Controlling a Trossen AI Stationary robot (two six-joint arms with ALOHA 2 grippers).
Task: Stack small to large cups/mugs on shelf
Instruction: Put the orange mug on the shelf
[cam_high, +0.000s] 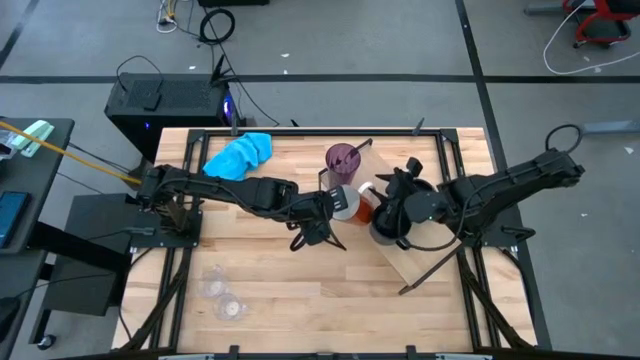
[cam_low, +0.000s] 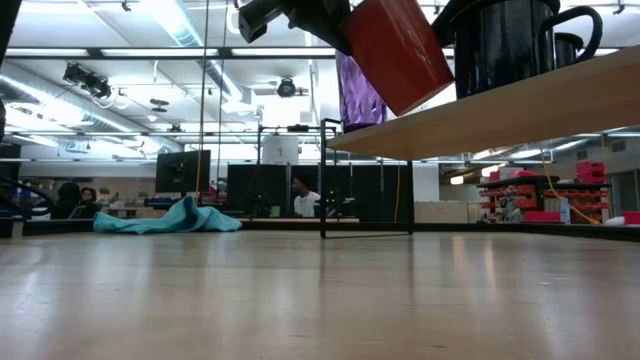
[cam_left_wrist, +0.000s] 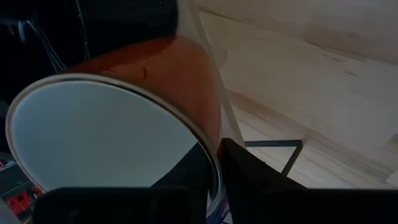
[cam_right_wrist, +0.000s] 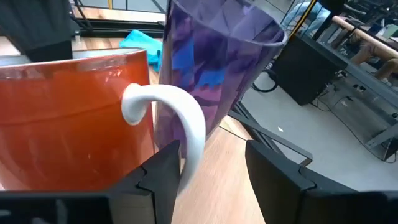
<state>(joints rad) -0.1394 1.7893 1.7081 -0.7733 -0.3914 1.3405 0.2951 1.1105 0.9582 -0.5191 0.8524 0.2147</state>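
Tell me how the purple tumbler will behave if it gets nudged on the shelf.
The purple tumbler is tall and narrower at its base, so it probably tips rather than slides. Its thin, see-through wall suggests it is light, so even a small bump from the orange mug beside it might shift it. It stands near the shelf end, so a fall seems possible.

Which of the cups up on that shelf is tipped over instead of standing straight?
The orange mug with the white handle. It leans, held at its rim by the left hand, while the purple tumbler and the black mug stand upright.
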